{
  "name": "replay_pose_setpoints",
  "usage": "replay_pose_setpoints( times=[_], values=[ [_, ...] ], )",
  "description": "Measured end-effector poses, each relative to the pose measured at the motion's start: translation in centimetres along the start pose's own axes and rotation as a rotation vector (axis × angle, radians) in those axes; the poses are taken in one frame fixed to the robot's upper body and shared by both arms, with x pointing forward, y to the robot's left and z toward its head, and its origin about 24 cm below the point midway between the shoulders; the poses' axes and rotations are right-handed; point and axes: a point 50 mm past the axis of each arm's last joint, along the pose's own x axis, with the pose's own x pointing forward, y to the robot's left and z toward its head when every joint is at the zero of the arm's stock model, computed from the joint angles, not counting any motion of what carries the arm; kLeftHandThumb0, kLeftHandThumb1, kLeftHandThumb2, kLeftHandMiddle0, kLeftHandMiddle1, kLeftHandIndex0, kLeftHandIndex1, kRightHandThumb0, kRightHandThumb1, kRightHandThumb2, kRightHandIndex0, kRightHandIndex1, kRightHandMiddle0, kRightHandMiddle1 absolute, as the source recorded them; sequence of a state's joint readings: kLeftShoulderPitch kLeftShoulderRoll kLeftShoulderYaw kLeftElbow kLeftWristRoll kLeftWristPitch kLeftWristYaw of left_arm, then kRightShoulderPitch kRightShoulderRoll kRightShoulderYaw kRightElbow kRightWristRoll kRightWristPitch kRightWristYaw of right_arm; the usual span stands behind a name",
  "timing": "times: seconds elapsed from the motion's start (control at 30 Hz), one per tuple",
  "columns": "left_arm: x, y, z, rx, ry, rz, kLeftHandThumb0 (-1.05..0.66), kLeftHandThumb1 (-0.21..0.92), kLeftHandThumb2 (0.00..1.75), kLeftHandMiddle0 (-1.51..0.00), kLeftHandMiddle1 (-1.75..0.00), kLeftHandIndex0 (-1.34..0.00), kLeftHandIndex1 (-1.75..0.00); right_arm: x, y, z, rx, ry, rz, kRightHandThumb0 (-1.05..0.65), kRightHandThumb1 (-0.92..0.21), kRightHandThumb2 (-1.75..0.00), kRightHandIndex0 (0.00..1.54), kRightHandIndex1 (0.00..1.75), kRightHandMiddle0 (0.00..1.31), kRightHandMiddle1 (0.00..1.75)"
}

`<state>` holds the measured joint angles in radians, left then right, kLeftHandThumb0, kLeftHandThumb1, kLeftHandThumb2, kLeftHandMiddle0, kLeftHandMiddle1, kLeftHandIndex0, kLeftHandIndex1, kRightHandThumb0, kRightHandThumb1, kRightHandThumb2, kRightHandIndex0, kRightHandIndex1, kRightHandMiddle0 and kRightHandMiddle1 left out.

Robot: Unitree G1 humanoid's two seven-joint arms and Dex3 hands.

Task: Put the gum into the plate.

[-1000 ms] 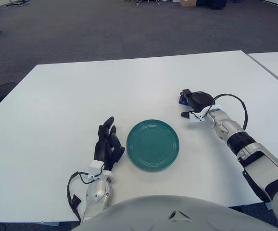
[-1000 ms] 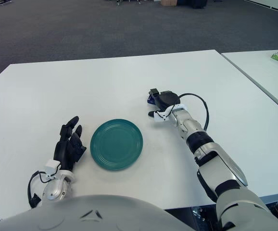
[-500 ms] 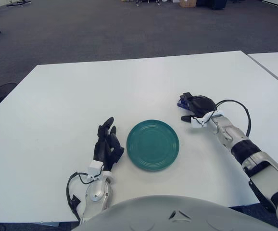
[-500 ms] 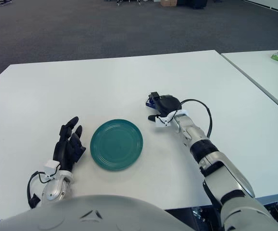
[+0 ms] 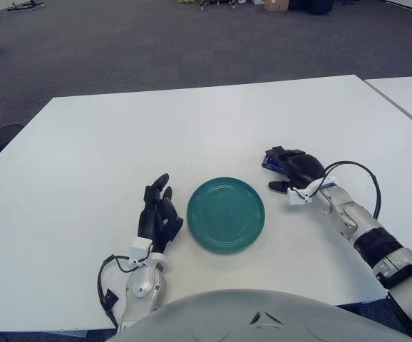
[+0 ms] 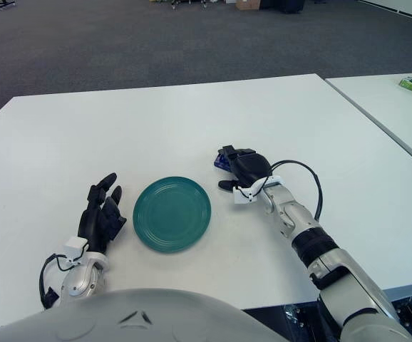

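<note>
- The right robot hand (image 5: 291, 169) is sitting just right of the green plate (image 5: 226, 214), its fingers curled over the blue gum (image 5: 269, 162).
- The gum is showing only as a blue edge at the fingertips, low over the white worktop (image 5: 192, 128), outside the plate.
- The left robot hand (image 5: 159, 212) is showing just left of the plate, fingers extended, holding nothing.

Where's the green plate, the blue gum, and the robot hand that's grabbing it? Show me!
plate (image 5: 226, 214): left eye view, its centre.
gum (image 5: 268, 163): left eye view, blue edge showing beside the fingers.
right hand (image 5: 299, 168): left eye view, back of the hand.
</note>
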<state>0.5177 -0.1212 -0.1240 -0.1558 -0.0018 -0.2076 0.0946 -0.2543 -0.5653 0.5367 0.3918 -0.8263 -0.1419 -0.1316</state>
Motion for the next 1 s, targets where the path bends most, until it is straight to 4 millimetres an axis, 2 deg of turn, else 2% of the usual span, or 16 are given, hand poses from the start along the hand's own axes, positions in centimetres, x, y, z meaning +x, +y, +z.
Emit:
replay_pose_setpoints(
  times=[0.47,1.0],
  values=[
    [-0.1,0.2,0.0,-0.021,-0.001,0.0,-0.81,0.92,0.96,-0.52,-0.05,-0.17,-0.87,-2.1,0.1,1.3,0.053,-0.053,0.014,-0.79,-0.92,-0.72,0.47,0.01,0.0,0.77],
    [0.0,0.3,0.0,-0.023,-0.001,-0.002,-0.8,0.92,0.93,-0.58,-0.08,-0.22,-0.92,-2.1,0.1,1.4,0.068,-0.046,0.017,-0.77,-0.92,-0.7,0.5,0.02,0.0,0.79]
  ],
)
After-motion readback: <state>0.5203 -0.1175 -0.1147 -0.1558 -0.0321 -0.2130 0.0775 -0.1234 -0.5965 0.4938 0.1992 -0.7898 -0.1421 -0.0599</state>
